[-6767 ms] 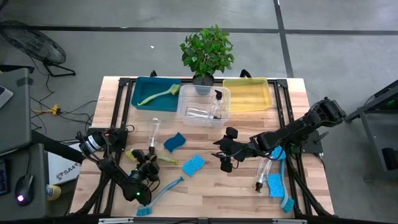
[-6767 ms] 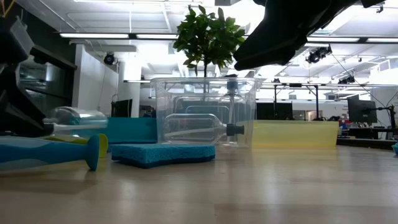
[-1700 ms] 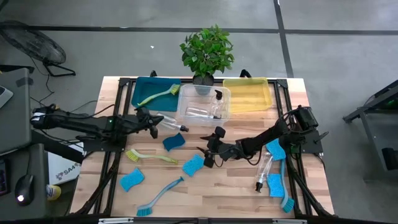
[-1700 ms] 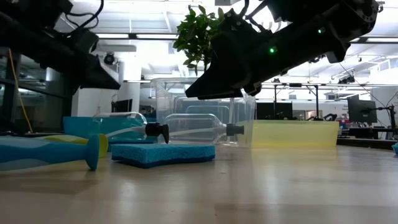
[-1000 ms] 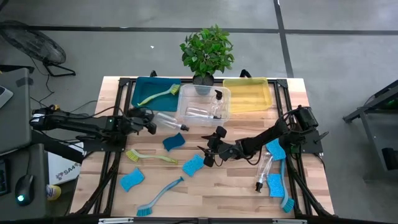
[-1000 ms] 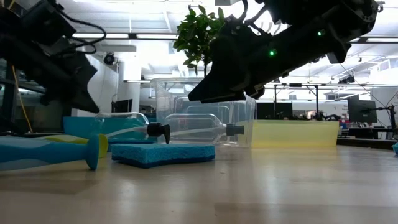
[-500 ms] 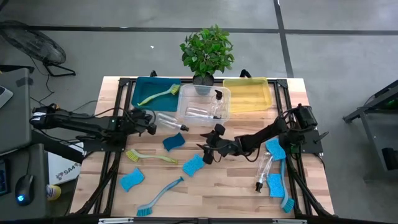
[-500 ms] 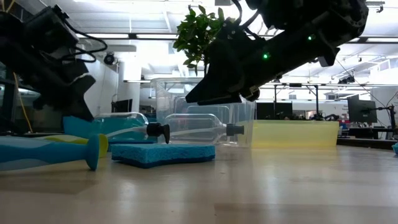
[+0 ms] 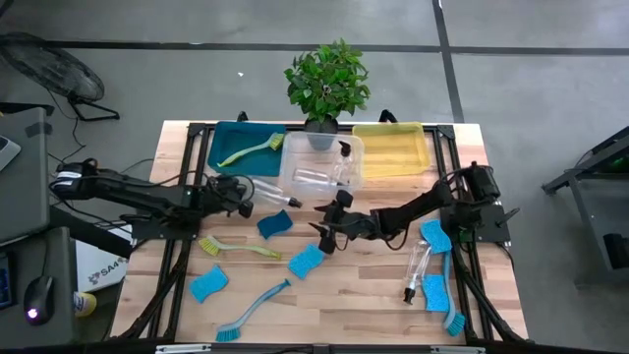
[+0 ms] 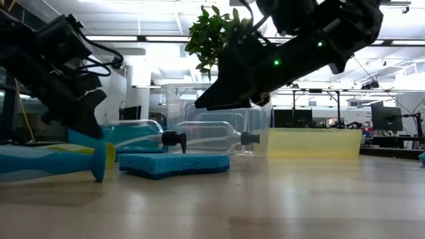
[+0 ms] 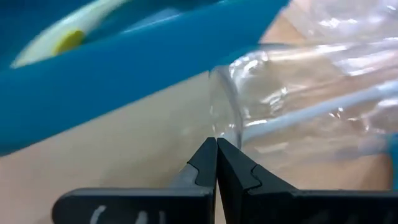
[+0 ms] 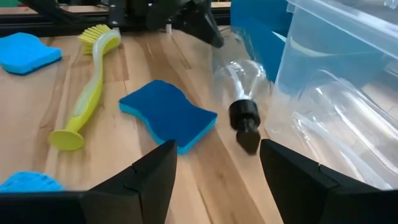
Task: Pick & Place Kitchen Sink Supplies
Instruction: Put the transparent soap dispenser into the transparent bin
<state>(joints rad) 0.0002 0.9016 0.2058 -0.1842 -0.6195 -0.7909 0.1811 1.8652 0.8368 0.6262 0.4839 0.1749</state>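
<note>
In the high view, the left gripper (image 9: pixel 243 205) is in the left middle of the frame with its fingers pressed together, and it holds nothing; its tips are just beside the bottom end of a clear pump bottle (image 9: pixel 272 193) that lies on the wooden table (image 9: pixel 354 295) in front of the teal bin (image 9: pixel 218 157). The right gripper (image 9: pixel 324 224) is near the centre of the frame, its fingers spread wide and empty, above the table to the right of a dark blue sponge (image 9: pixel 276 224) and a lighter blue sponge (image 9: pixel 306 261). In the right wrist view, the dark blue sponge (image 12: pixel 168 113) lies just beside the black pump top of the bottle. A yellow-green dish brush (image 9: pixel 238 246) lies in the lower left part of the table, with another blue sponge (image 9: pixel 207 285) and a blue dish brush (image 9: pixel 252 311) below it. At the right edge of the table lie a second pump bottle (image 9: pixel 417 265), two more sponges and a blue brush. The clear bin (image 9: pixel 320 168) in the upper centre holds two bottles, the teal bin holds a yellow-green brush, and the yellow bin (image 9: pixel 391 149) is at its right. A potted plant (image 9: pixel 327 83) stands behind the clear bin.
</note>
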